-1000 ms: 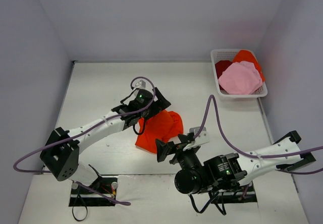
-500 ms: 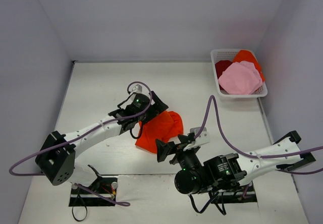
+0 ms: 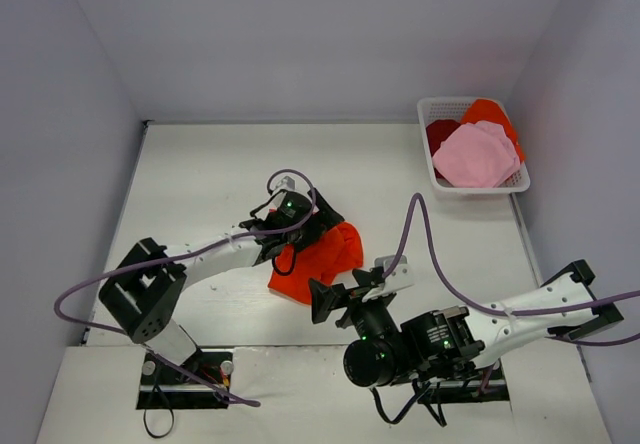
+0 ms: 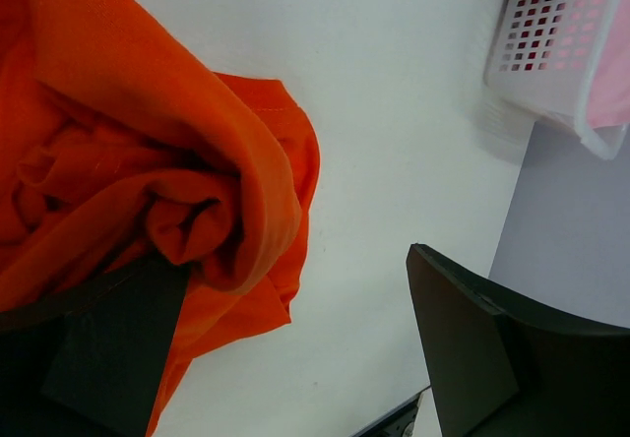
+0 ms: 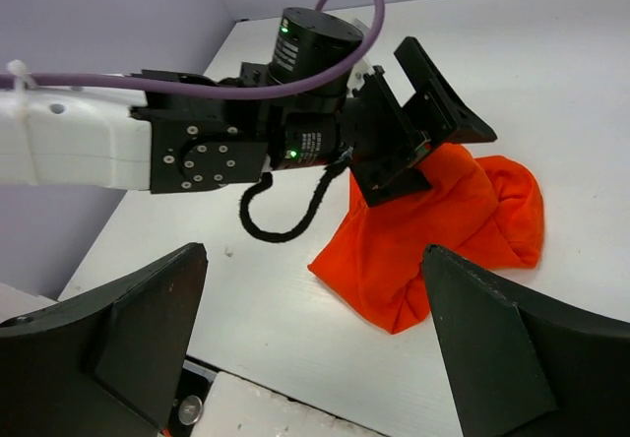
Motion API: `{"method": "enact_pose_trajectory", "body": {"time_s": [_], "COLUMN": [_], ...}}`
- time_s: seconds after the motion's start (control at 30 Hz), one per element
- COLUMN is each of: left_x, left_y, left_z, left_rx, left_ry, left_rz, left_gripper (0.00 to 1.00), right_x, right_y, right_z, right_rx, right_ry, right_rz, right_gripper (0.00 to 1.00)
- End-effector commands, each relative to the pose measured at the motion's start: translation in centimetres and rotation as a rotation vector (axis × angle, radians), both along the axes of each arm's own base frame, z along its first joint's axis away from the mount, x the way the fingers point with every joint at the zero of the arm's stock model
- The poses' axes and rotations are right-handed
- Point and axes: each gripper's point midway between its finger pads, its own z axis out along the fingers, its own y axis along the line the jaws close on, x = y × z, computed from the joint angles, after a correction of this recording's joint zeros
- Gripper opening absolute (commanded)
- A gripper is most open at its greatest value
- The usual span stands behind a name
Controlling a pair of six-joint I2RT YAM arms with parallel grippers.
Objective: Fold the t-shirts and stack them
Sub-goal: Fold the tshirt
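Observation:
A bright orange-red t-shirt [image 3: 322,259] lies crumpled in the middle of the table. My left gripper [image 3: 316,222] hovers over its far left part, open. In the left wrist view the bunched cloth [image 4: 148,161] lies against the left finger and reaches partway into the gap of the left gripper [image 4: 295,265]; the other finger [image 4: 472,348] is over bare table. My right gripper [image 3: 352,288] is open at the shirt's near edge. In its wrist view the right gripper [image 5: 315,255] faces the shirt [image 5: 453,230] from a short way off. Pink [image 3: 476,154], dark red [image 3: 440,134] and orange [image 3: 492,114] shirts fill the basket.
The white lattice basket [image 3: 478,190] stands at the far right of the table, also seen at the top right of the left wrist view [image 4: 551,53]. Grey walls close in the table on three sides. Purple cables loop off both arms.
My left gripper has shifted right and nearer, down over the orange-red shirt, and its arm has swung with it. The right arm has hardly moved. Both grippers stay open.

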Motion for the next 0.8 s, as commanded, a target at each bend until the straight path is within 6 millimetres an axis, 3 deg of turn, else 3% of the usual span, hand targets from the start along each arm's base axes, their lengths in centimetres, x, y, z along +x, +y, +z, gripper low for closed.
{"method": "enact_pose_trajectory", "body": {"time_s": [0.0, 0.3, 0.47, 0.6, 0.7, 0.77], "left_x": [1.8, 3.7, 3.7, 3.9, 4.1, 4.4], "left_y": [-2.7, -4.5, -5.5, -4.6, -2.9, -1.2], "left_z": [3.9, 0.5, 0.1, 0.8, 0.9, 0.0], "left_rx": [-0.132, -0.098, -0.117, -0.092, -0.061, -0.049], "left_ry": [-0.082, -0.053, -0.033, -0.052, -0.056, -0.036], "left_rz": [-0.004, -0.008, -0.04, -0.029, -0.009, 0.019], "left_gripper": [0.86, 0.86, 0.86, 0.86, 0.86, 0.86], "right_x": [0.5, 0.2, 0.1, 0.1, 0.0, 0.0], "right_y": [-0.8, -0.4, -0.2, -0.2, -0.2, -0.2], "right_z": [1.3, 1.0, 0.8, 0.6, 0.6, 0.7], "right_rx": [0.089, 0.073, 0.069, 0.068, 0.071, 0.076], "right_ry": [-0.017, -0.005, -0.002, 0.001, 0.007, 0.009], "right_rz": [-0.056, -0.033, -0.029, -0.025, -0.019, -0.018], "right_gripper": [0.87, 0.87, 0.87, 0.87, 0.87, 0.87]}}
